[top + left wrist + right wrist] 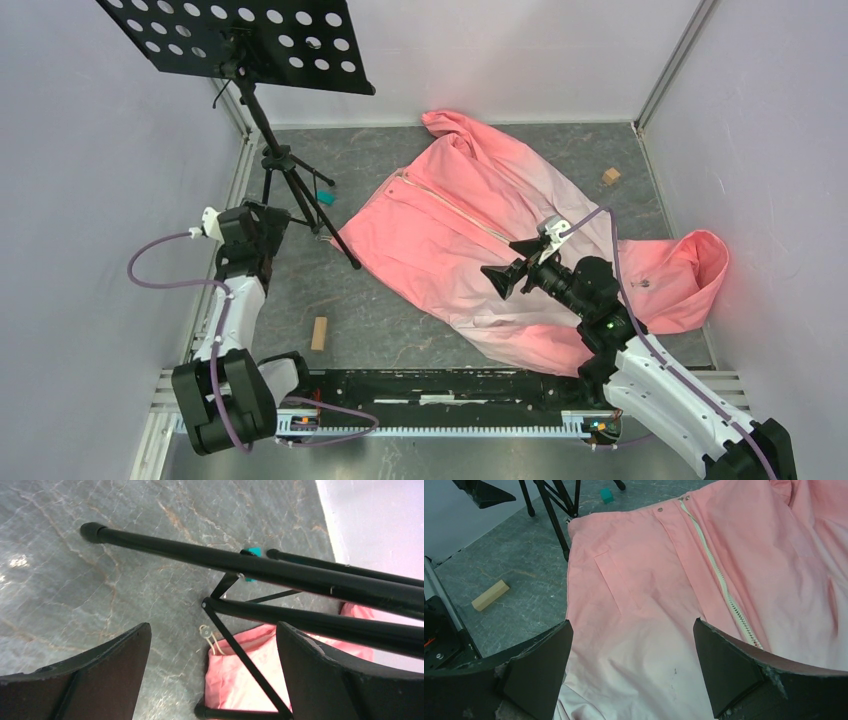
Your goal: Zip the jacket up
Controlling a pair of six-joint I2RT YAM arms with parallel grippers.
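The salmon-pink jacket (pixel 470 220) lies spread on the grey table, fading to whitish near its lower part, with a pale zipper (pixel 455 208) running down its front. In the right wrist view the jacket (pixel 649 595) fills the centre and right of the frame and the zipper (pixel 719 575) looks closed along its visible length. My right gripper (pixel 512 262) hovers open and empty above the jacket's whitish part (pixel 631 645). My left gripper (pixel 262 222) is open and empty at the far left, beside the stand's legs. Its view shows a jacket corner (pixel 260 675) with a pale cord loop (pixel 206 632).
A black music stand (pixel 240 40) on a tripod (pixel 295 190) stands at the back left, one leg reaching the jacket's edge. A teal block (pixel 325 198) lies by the tripod. Wooden blocks lie at the front left (pixel 319 333) and back right (pixel 609 176). Walls enclose the table.
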